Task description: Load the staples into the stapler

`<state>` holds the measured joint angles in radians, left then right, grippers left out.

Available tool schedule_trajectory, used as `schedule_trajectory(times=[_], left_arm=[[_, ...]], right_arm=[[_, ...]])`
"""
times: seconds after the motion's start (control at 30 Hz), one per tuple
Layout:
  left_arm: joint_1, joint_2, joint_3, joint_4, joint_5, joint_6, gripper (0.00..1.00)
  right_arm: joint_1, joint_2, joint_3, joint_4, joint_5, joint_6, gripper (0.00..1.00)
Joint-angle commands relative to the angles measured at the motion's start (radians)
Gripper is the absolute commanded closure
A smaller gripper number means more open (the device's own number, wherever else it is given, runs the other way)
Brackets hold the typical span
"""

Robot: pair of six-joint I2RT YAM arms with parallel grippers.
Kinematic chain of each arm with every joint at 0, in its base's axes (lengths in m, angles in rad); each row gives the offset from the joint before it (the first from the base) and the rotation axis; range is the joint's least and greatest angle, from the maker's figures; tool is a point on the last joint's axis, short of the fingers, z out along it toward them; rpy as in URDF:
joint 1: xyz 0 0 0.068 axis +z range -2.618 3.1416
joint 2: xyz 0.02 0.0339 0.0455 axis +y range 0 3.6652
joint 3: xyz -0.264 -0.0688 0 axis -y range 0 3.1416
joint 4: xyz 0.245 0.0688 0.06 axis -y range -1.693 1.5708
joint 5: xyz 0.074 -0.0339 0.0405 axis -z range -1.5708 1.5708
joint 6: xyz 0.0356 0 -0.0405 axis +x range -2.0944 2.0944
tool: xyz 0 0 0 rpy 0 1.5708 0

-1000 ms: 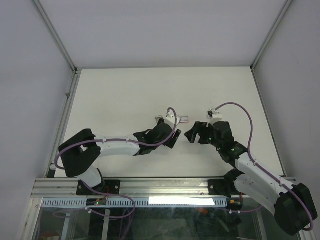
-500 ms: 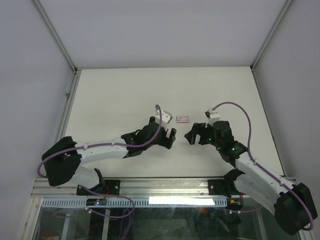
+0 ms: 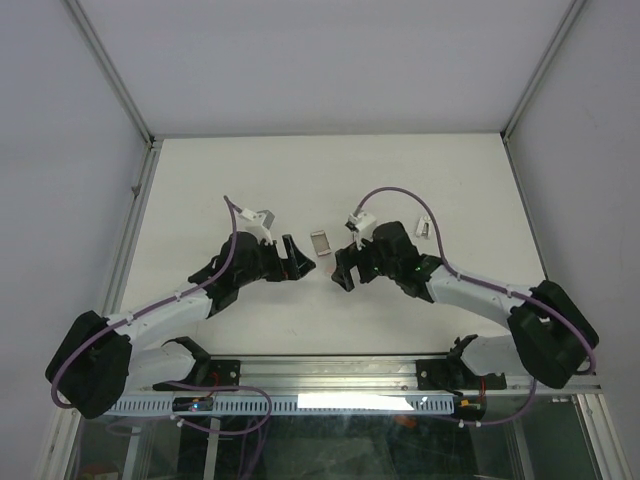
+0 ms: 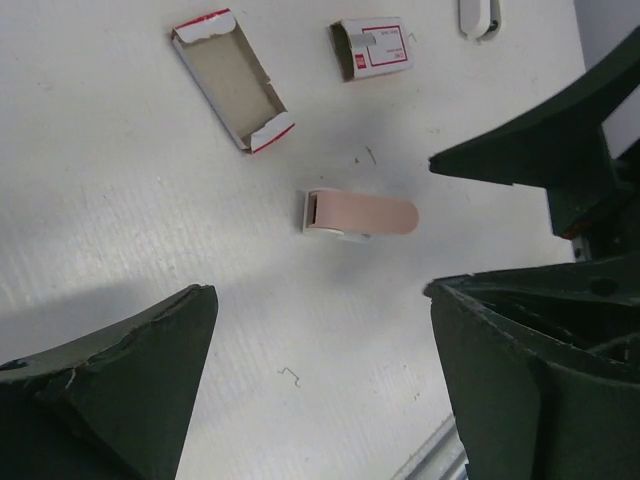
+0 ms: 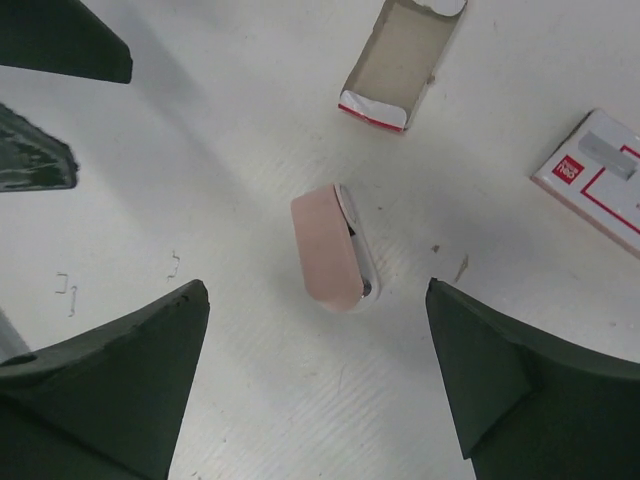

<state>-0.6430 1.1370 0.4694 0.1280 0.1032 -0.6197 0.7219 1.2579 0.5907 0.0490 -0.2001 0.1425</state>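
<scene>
The stapler (image 3: pixel 322 243), closed with its pale pink half on top of the white half, lies on the table between my two grippers and touches neither. My left gripper (image 3: pixel 295 258) is just to its left, and the wrist view shows it (image 4: pixel 320 385) open and empty, with the stapler (image 4: pixel 358 214) ahead of the fingertips. My right gripper (image 3: pixel 342 270) is just to the stapler's right, also open (image 5: pixel 315 395) and empty, with the stapler (image 5: pixel 335 248) just beyond its tips. The red-and-white box of staples (image 4: pixel 372 47) (image 5: pixel 600 180) lies farther back; the right arm hides it in the top view.
An empty opened box sleeve (image 4: pixel 230 78) (image 5: pixel 397 65) lies near the staple box. Past the right arm rests a small white oblong piece (image 3: pixel 425 229). Loose single staples (image 4: pixel 290 375) (image 5: pixel 68 292) are scattered on the white table. Metal rails edge the table.
My left gripper has opened wider and drawn back to the left. The right arm has swung left toward the middle, covering the staple box in the top view. The stapler now lies free between them.
</scene>
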Motion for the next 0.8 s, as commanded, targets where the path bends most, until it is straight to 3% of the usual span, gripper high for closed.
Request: schedule_trajectory(times=[0.0, 0.1, 0.3, 0.47, 0.77], left_arm=[[0.031, -0.05, -0.017, 0.092, 0.117, -0.111, 0.09], [0.041, -0.064, -0.049, 0.117, 0.119, -0.143, 0.09], [0.046, -0.099, -0.084, 0.157, 0.132, -0.187, 0.1], [0.049, -0.105, -0.092, 0.155, 0.127, -0.203, 0.1], [0.051, -0.106, -0.146, 0.255, 0.132, -0.3, 0.1]], right_arm=[[0.028, 0.107, 0.085, 0.066, 0.071, -0.118, 0.1], [0.043, 0.195, 0.134, 0.039, 0.074, -0.145, 0.2], [0.082, 0.282, 0.162, 0.041, 0.075, -0.171, 0.27], [0.102, 0.317, 0.163, 0.022, 0.074, -0.175, 0.43], [0.137, 0.239, 0.112, 0.045, 0.057, -0.158, 0.91]])
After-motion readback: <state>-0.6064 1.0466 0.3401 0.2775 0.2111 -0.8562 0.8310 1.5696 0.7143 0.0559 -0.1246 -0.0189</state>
